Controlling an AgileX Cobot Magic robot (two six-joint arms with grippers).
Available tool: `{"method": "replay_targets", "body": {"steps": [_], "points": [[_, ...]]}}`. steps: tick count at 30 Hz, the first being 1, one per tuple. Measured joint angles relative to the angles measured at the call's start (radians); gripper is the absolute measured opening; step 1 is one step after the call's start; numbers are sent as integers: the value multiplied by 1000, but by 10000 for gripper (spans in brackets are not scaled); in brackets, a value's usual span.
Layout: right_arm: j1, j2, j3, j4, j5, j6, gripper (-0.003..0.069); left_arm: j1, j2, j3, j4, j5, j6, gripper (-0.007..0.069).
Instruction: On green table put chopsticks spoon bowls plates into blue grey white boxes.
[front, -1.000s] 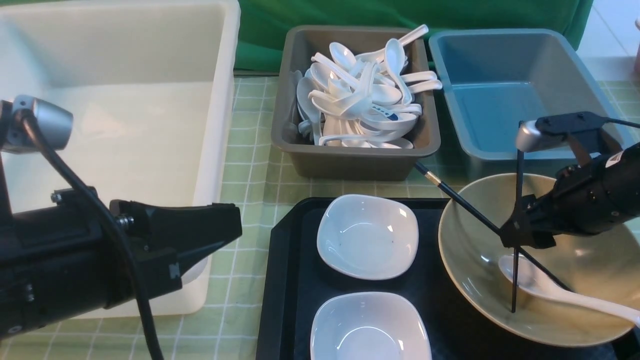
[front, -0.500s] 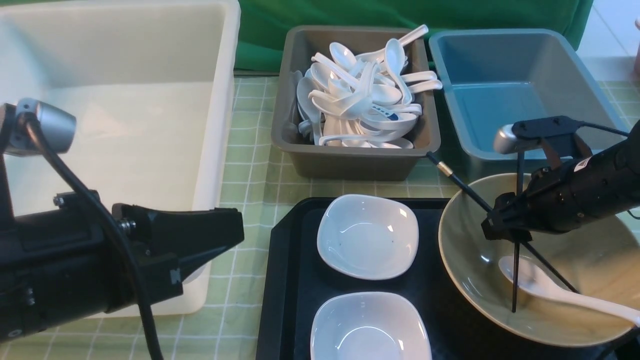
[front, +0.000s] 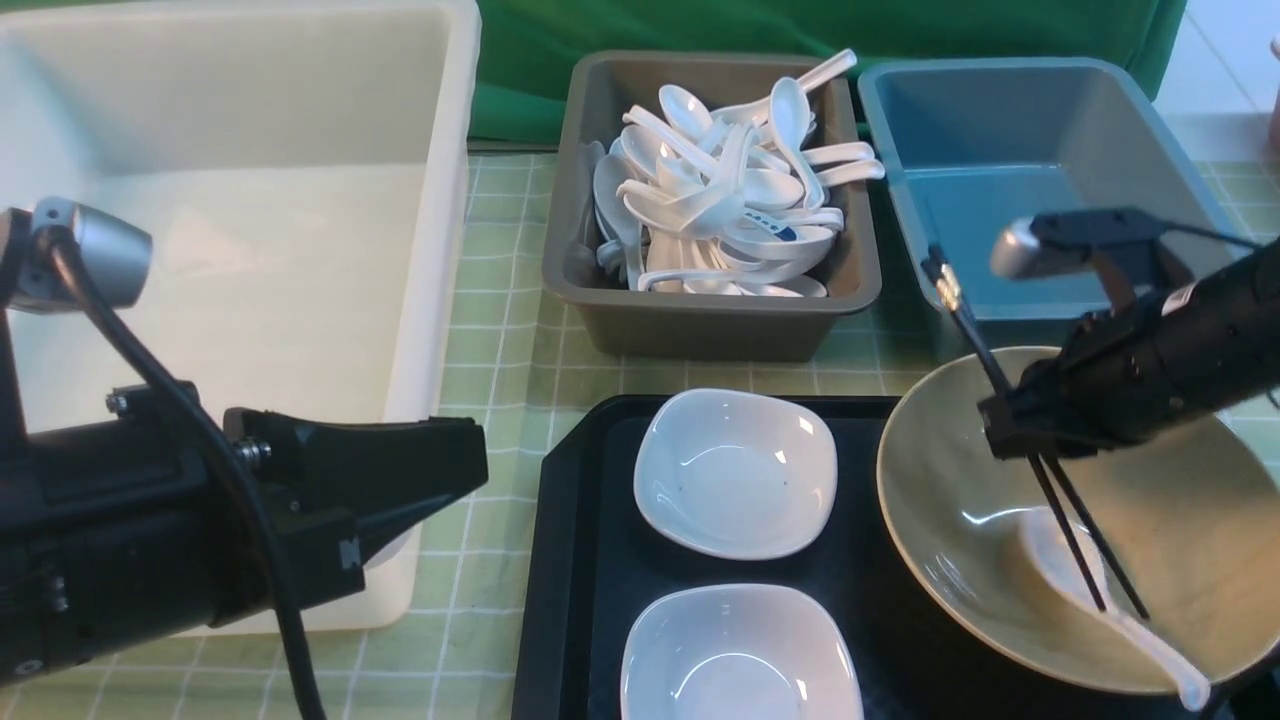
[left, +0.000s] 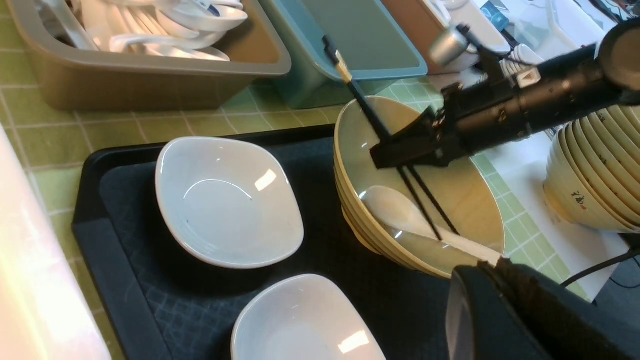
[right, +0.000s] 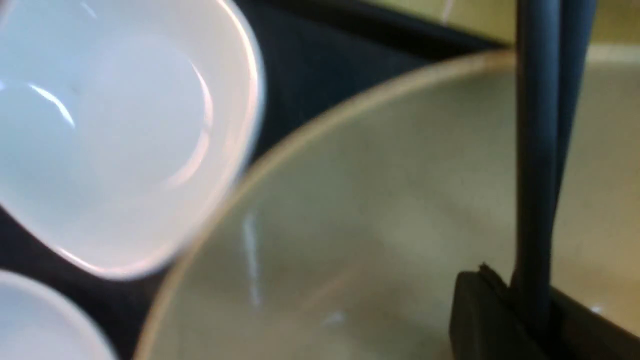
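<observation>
Right tool (front: 1003, 425) was clamped on black chopsticks (front: 1070, 530) over beige bowl (front: 940, 470); left tool (front: 478, 452) together; chopstick step in hand, next move likely needed lift toward blue box (front: 1000, 240)

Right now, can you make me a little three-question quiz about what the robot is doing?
1. True or false: the right pincer has both chopsticks.
2. Fill in the gap: the spoons piled up by the back are in the ____ box.
3. Pick one. What else is in the big bowl under the chopsticks?
A) a fork
B) a spoon
C) a cup

Key: 1 true; 2 grey; 3 B.
</observation>
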Motion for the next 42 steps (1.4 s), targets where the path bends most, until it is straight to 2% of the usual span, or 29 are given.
{"method": "replay_targets", "body": {"steps": [5, 11, 17, 20, 26, 30, 31, 32, 35, 37, 40, 42], "points": [[0, -4, -109, -2, 59, 61, 51, 0, 0, 0, 0, 0, 0, -1], [-77, 48, -351, 24, 93, 128, 51, 0, 0, 0, -5, -3, 0, -1], [-195, 274, -659, 184, 57, 134, 50, 0, 0, 0, -5, -30, 23, -1], [-215, 395, -752, 242, 5, 134, 50, 0, 0, 0, -8, -44, 26, -1], [-219, 543, -806, 261, -43, 135, 75, 0, 0, 0, -12, -51, 55, -1], [-219, 580, -806, 261, -43, 135, 146, 0, 0, 0, -12, -51, 114, -1], [-219, 580, -807, 261, -37, 135, 202, 0, 0, 0, -12, -51, 128, -1], [-219, 579, -807, 261, -35, 135, 208, 0, 0, 0, -12, -51, 130, -1], [-220, 556, -813, 258, 10, 128, 329, 0, 0, 0, -12, -52, 134, -1], [-222, 542, -813, 257, 36, 117, 363, 0, 0, 0, -12, -52, 134, -1], [-232, 460, -813, 238, 153, 69, 423, 0, 0, 0, -13, -52, 134, -1], [-235, 372, -814, 209, 324, 52, 438, 0, 0, -1, -16, -67, 144, -1]]}}
